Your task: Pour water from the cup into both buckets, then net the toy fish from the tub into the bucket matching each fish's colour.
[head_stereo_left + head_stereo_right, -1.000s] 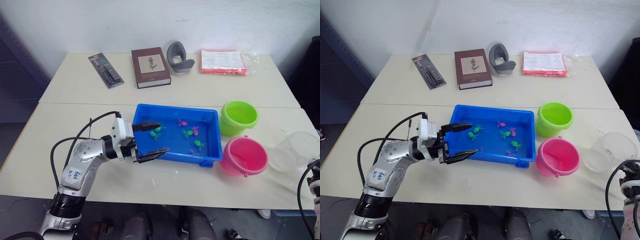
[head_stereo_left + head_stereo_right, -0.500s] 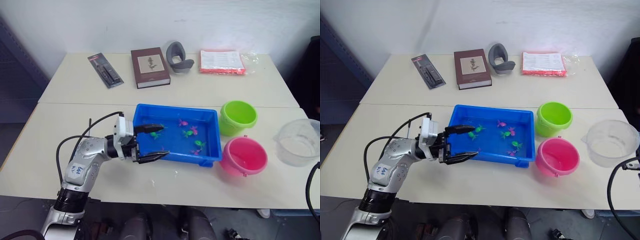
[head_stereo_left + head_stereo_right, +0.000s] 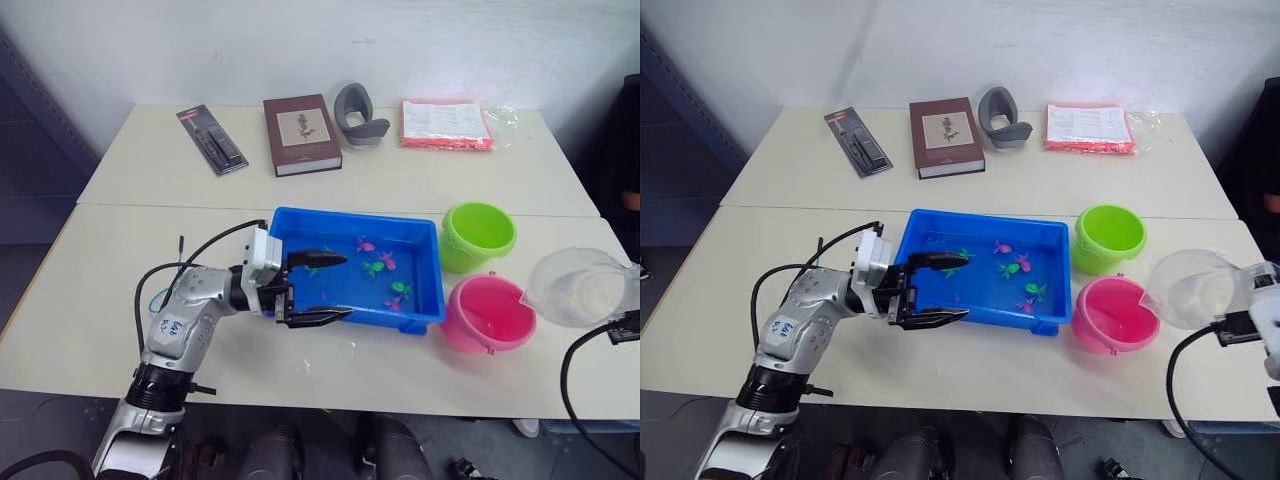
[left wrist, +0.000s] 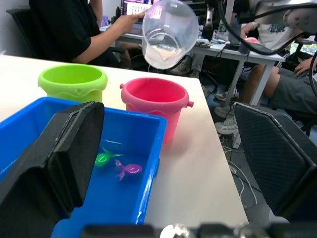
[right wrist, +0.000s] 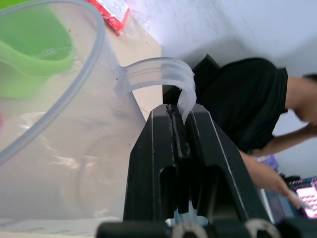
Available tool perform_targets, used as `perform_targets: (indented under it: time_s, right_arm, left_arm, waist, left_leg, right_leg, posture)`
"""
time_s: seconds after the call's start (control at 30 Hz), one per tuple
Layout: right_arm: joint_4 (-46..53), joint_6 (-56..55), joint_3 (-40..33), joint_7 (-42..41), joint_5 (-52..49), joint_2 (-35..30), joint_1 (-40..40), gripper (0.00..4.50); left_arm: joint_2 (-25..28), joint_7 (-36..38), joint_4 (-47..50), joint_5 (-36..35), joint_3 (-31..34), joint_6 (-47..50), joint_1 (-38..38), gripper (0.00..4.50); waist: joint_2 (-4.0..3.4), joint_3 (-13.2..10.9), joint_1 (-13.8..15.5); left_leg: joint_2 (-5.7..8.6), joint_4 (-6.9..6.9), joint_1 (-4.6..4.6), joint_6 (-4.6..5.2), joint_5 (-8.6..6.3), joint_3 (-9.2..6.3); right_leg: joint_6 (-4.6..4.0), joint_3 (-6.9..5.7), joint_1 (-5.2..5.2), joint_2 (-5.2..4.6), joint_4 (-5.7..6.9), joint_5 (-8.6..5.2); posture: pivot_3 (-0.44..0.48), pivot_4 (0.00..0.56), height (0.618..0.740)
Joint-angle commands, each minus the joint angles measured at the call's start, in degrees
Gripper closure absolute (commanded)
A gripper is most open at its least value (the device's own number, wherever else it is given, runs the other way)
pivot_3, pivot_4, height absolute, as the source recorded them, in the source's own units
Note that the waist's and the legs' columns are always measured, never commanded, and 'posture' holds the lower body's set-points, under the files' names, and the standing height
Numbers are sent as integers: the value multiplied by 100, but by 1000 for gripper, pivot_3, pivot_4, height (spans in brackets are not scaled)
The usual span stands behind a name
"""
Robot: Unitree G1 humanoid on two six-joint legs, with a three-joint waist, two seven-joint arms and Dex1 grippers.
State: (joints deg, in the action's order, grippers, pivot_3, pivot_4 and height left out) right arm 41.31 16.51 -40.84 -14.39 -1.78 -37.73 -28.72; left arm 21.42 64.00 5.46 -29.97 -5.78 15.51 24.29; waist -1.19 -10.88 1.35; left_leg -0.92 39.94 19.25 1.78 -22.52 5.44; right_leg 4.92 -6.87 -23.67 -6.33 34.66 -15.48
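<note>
My right gripper [image 5: 181, 144] is clamped on the handle of the wide clear plastic cup [image 3: 580, 287], tilting it beside the bright pink round bucket [image 3: 489, 312] to pour, while my left gripper [image 3: 320, 288] waits spread over the shallow blue rectangular tub's [image 3: 300, 222] near edge.

This looks like an office or lab room. Two pale tables [image 3: 400, 180] stand pushed together by a plain white wall [image 3: 300, 40]. People [image 4: 69, 29] sit close by at a desk [image 4: 218, 47] with a screen [image 4: 136, 7].
</note>
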Motion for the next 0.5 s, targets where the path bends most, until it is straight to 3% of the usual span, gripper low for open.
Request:
perform_targets:
  time_s: [0.03, 0.5]
  right_arm:
    - [-68, -482, 0, -22, 561, -48, 66, 4469]
    - [-582, -1382, 182, -120, 1534, 88, 379, 4469]
  left_arm:
    - [-36, 53, 24, -108, 16, -10, 42, 0]
    - [-84, -49, 96, -39, 28, -84, -66, 0]
  waist:
    - [1, 0, 2]
    - [1, -1, -1]
  left_leg:
    - [1, 0, 0, 0, 0, 0]
    - [0, 2, 0, -2, 3, 0]
  right_leg:
    - [0, 0, 0, 0, 0, 0]
    - [0, 1, 0, 3, 1, 0]
  posture:
    - [0, 150, 740]
    - [0, 150, 740]
